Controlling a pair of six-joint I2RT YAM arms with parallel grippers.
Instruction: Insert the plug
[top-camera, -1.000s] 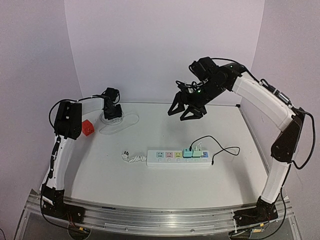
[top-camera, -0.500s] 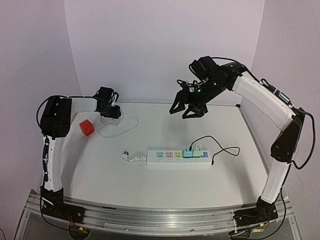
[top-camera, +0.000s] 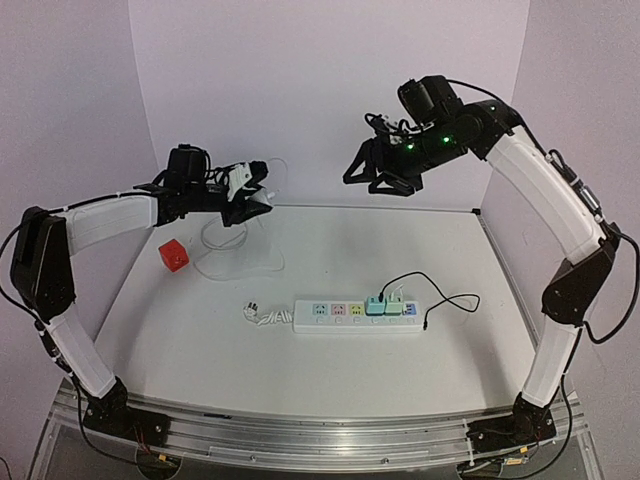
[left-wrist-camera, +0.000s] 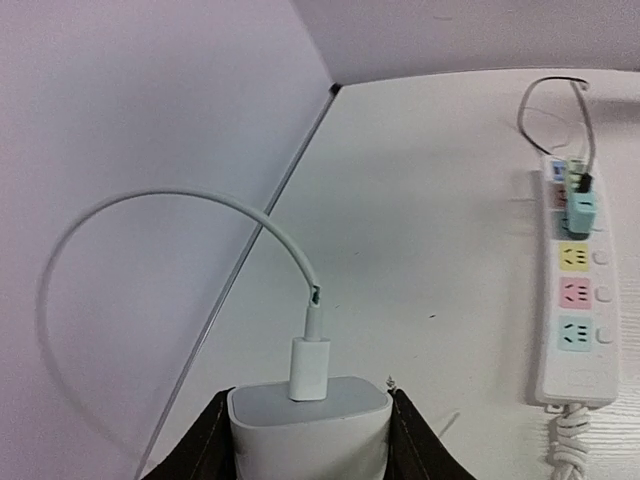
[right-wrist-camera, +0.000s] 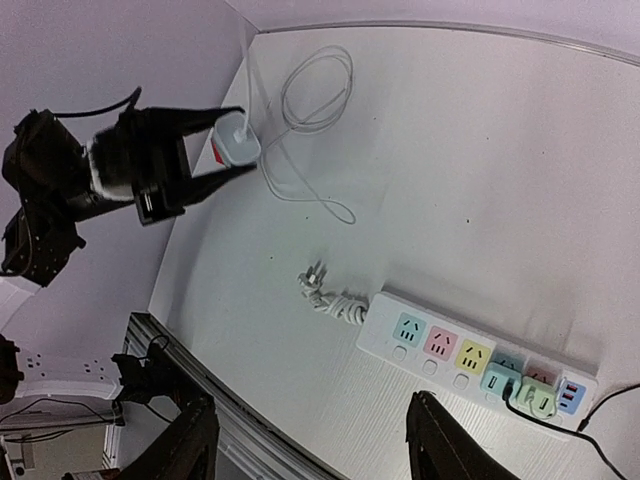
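Observation:
My left gripper (top-camera: 250, 195) is shut on a white charger plug (left-wrist-camera: 308, 425) and holds it in the air above the table's back left. The plug also shows in the right wrist view (right-wrist-camera: 238, 143). Its white cable (top-camera: 240, 255) hangs down and loops on the table; it arcs up in the left wrist view (left-wrist-camera: 150, 205). The white power strip (top-camera: 358, 314) lies mid-table with blue, pink and yellow sockets free (right-wrist-camera: 440, 343), and shows in the left wrist view (left-wrist-camera: 575, 300). My right gripper (top-camera: 378, 172) is open and empty, high over the back of the table.
A teal adapter (top-camera: 376, 305) and a green adapter (top-camera: 397, 305) sit in the strip's right sockets, with a black cable (top-camera: 445, 297) trailing right. The strip's own bundled cord and plug (top-camera: 258, 314) lie at its left end. A red cube (top-camera: 175, 255) sits at the left.
My left arm has lifted the white charger off the table and swung it up and to the right, cable trailing. My right gripper has risen a little and stays open.

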